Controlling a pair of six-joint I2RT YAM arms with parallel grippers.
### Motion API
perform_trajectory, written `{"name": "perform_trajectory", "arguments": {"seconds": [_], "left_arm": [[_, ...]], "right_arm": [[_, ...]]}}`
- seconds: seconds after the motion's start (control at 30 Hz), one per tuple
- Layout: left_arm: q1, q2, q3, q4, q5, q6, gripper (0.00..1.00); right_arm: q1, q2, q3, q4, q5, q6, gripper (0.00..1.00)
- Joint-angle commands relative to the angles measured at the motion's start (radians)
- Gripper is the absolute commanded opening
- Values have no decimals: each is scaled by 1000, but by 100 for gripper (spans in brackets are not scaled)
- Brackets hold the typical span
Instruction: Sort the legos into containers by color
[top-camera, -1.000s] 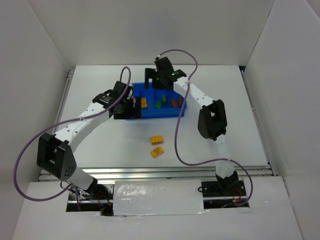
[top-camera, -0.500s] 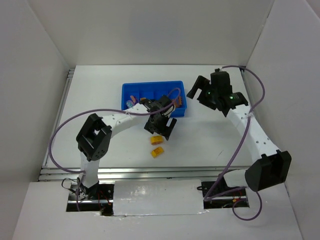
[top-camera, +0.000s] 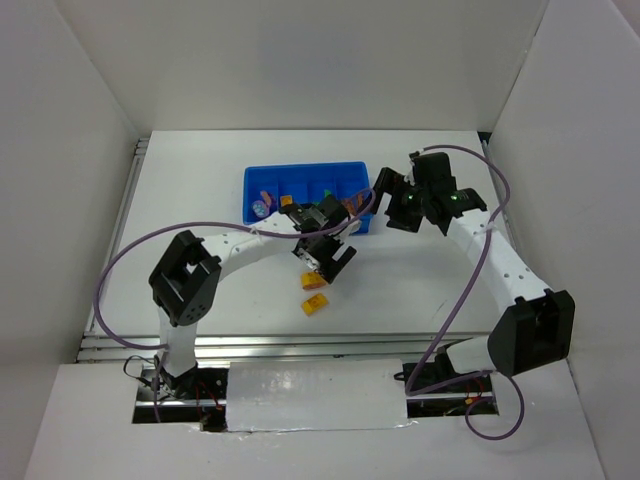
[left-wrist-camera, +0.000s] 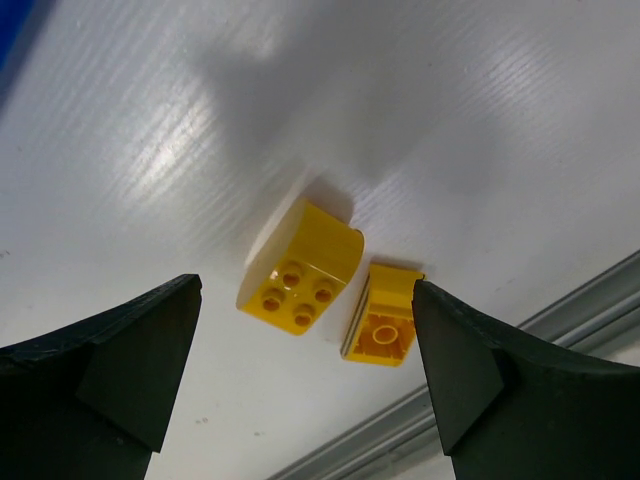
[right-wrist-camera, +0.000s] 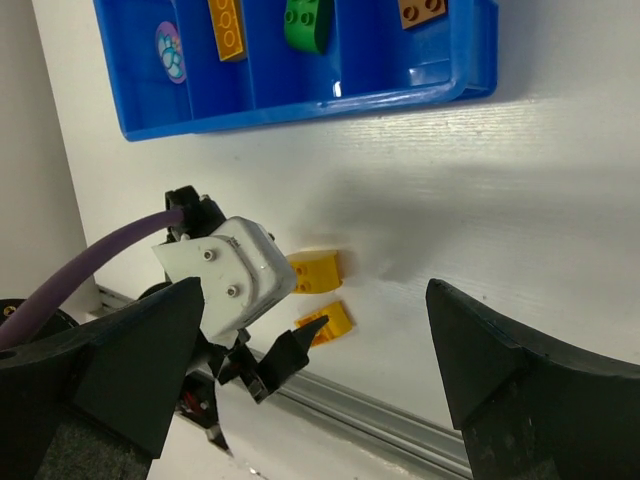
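Two yellow studded plastic bricks (left-wrist-camera: 303, 268) are lying side by side; the left gripper (top-camera: 324, 264), fingers spread wide, is likely risking pinching both.

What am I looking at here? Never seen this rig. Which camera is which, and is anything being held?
These are two small robot arms bolted at the table's near edge, each ending in a two-finger end effector. One picture looks down from above and behind them. The other two come from a camera on each wrist, so the black shapes in their lower corners are that arm's own fingers. On the white table sits a blue tray, whose compartments hold a lilac piece, an orange brick, a green brick and a brown brick. Two yellow bricks lie outside it. The left end effector hovers open over them. The right end effector is open near the tray's right end. Neither holds anything.
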Motion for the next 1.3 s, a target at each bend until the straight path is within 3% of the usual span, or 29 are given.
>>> {"name": "perform_trajectory", "arguments": {"seconds": [0.0,0.23,0.43,0.73,1.17,1.27], "left_arm": [[0,-24,-19,74,-30,93,99],[4,31,-50,66,-95,99,99],[14,-10,-108,82,-20,89,99],[33,5,-129,139,-17,72,94],[80,28,-122,148,16,59,49],[91,26,-114,146,23,55,26]], "right_arm": [[1,-21,23,20,-27,-25,100],[1,-10,30,1,-16,-34,100],[2,2,87,-50,51,-58,100],[1,35,112,-50,30,-51,100],[1,61,151,-70,51,-54,100],[2,67,159,-76,56,-54,100]]}}
